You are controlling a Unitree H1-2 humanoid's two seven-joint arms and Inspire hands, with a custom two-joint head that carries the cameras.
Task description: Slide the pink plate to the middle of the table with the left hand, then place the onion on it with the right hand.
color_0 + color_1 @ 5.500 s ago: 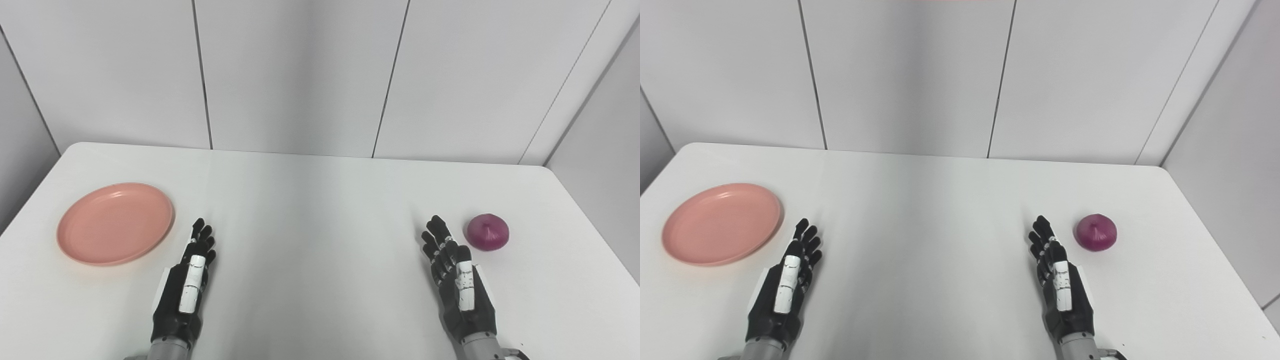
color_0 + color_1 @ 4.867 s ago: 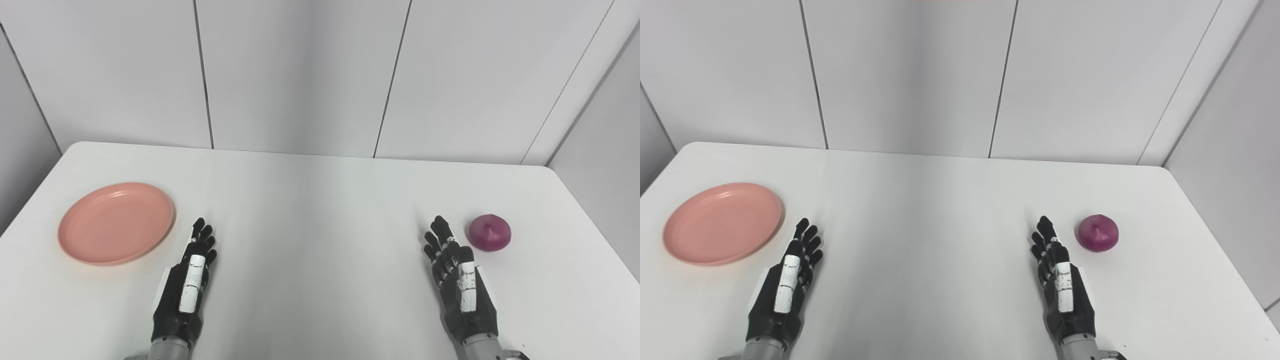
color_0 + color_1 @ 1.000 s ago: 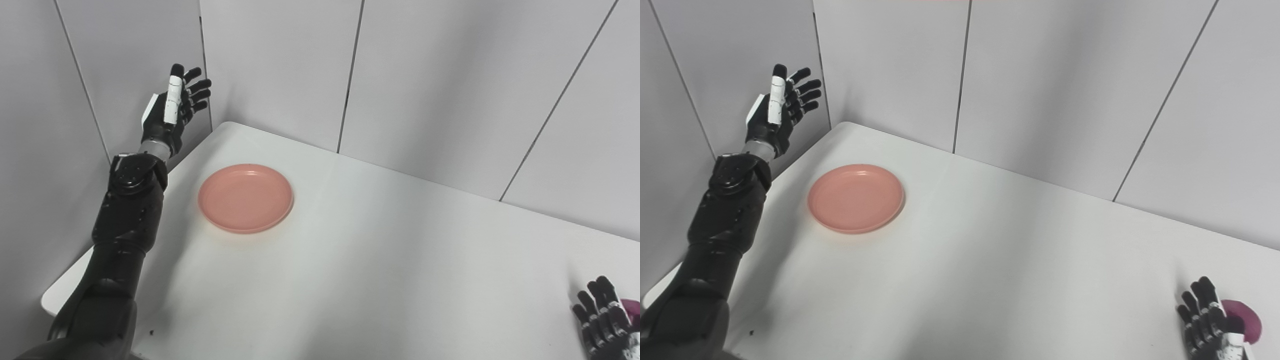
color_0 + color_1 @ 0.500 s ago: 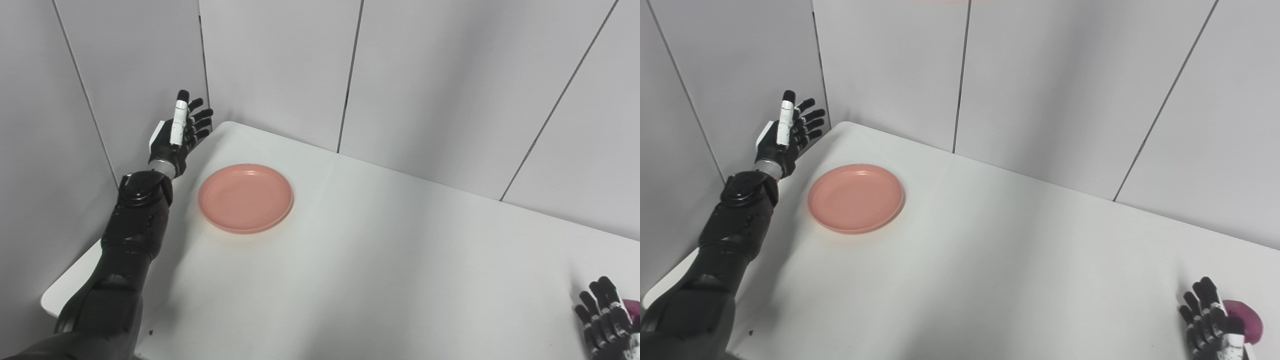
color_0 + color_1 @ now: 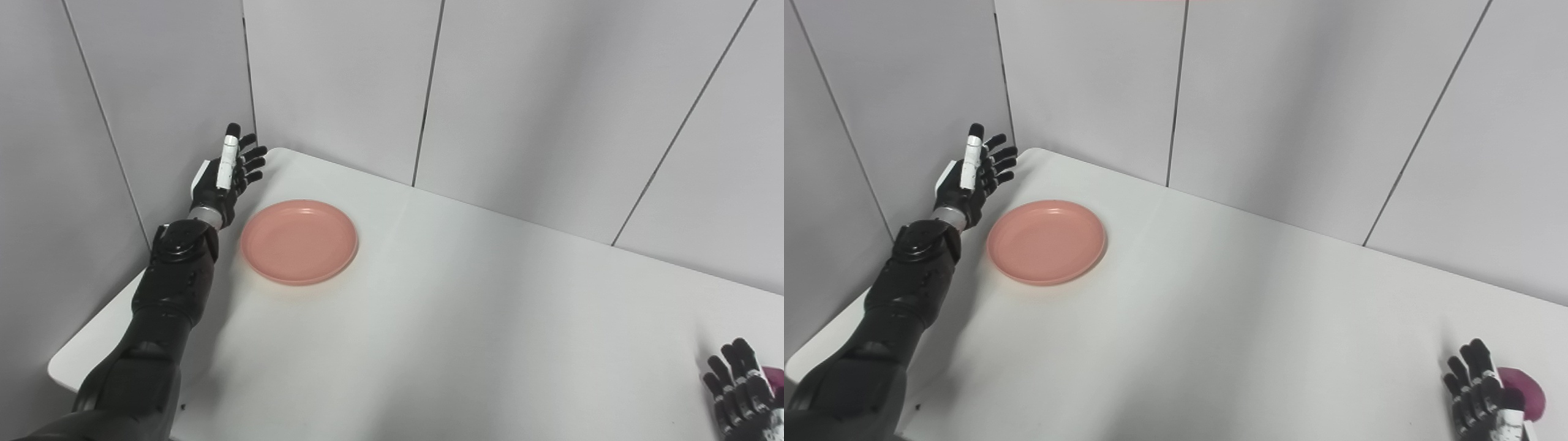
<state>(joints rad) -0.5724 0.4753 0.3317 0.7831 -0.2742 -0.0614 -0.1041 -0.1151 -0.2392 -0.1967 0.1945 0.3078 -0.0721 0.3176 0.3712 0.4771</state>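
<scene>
loc: lab/test booth | evid: plain grey wall panels (image 5: 343,79), bare white table (image 5: 465,318)

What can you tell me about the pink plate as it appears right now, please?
The pink plate is round and shallow, salmon pink all over, with a low raised rim and a flat, bare well; it looks like smooth plastic. It lies flat and right way up on the white table, near the far left corner. Nothing is on it. The left robot hand hangs open just beyond its left rim, not touching it, so it has not yet been slid toward the middle.
</scene>
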